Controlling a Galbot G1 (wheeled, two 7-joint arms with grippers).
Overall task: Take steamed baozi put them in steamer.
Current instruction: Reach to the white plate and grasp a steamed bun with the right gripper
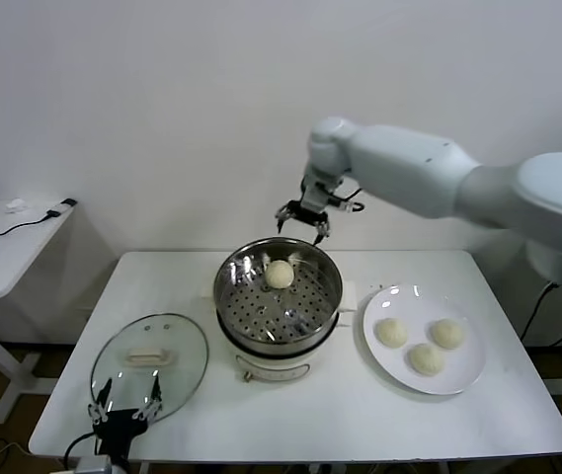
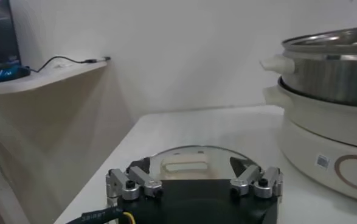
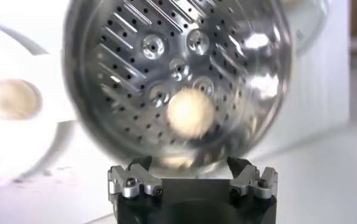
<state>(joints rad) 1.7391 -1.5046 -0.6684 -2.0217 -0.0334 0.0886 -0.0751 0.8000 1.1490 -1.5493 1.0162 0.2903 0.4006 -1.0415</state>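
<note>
The steel steamer (image 1: 278, 296) stands mid-table on its cream base. One baozi (image 1: 279, 274) lies on the perforated tray at the far side; it also shows in the right wrist view (image 3: 190, 113). Three baozi (image 1: 391, 332) (image 1: 447, 333) (image 1: 425, 358) lie on the white plate (image 1: 463, 377) to the right. My right gripper (image 1: 303, 225) is open and empty, above the steamer's far rim, over the bun. My left gripper (image 1: 125, 407) is open and empty, low at the table's front left.
The glass lid (image 1: 150, 363) with a cream handle lies flat on the table left of the steamer, just beyond my left gripper; it shows in the left wrist view (image 2: 190, 159). A side table (image 1: 4, 242) with cables stands far left.
</note>
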